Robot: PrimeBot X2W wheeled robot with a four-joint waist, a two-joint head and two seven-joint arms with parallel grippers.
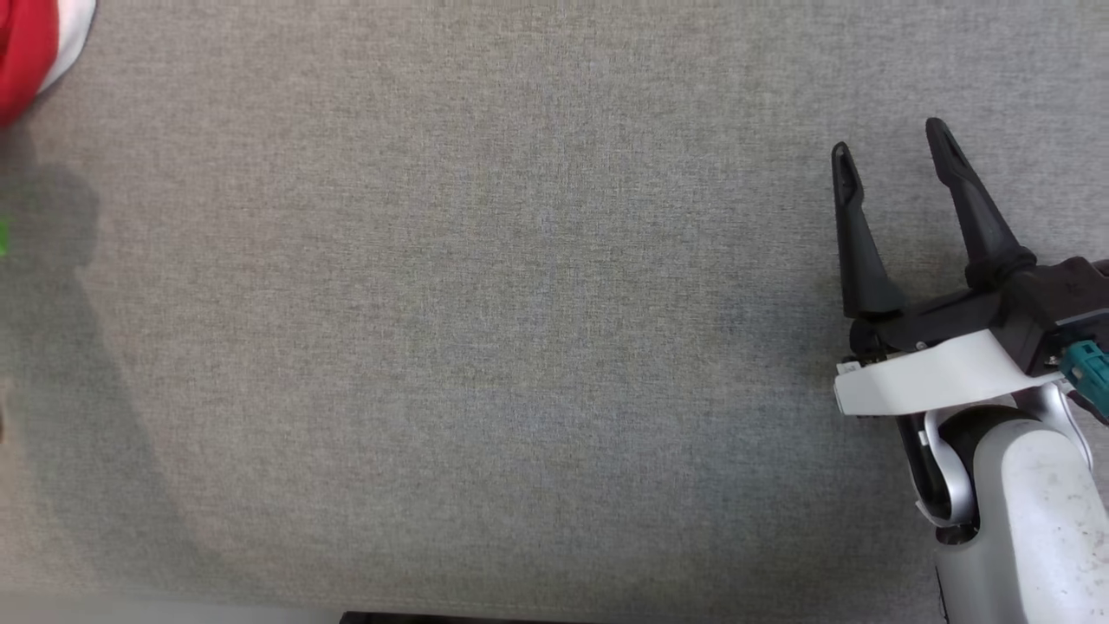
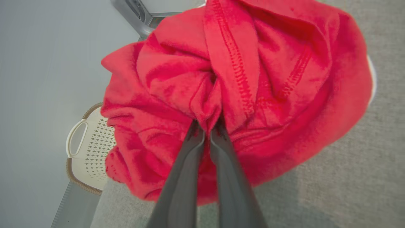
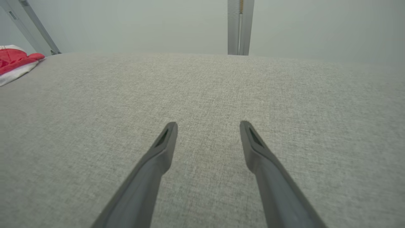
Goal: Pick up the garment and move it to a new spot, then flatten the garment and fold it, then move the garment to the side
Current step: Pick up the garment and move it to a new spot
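One grey tabletop (image 1: pixel 485 329) spreads before pale walls (image 3: pixel 126 25). The red garment (image 2: pixel 253 79) is bunched at its far left corner, the left hand (image 2: pixel 208 126) clamped on it. The right hand (image 1: pixel 889 139) hovers, fingers apart. A cream basket (image 2: pixel 91 158) stands beyond the edge.

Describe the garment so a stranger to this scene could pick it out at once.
Start at the grey cloth-covered table. At its far left corner sits a bunched red garment with a white edge, pinched in the shut left claw. It is the one red thing; its neighbour, a perforated basket off the table's edge, is cream.
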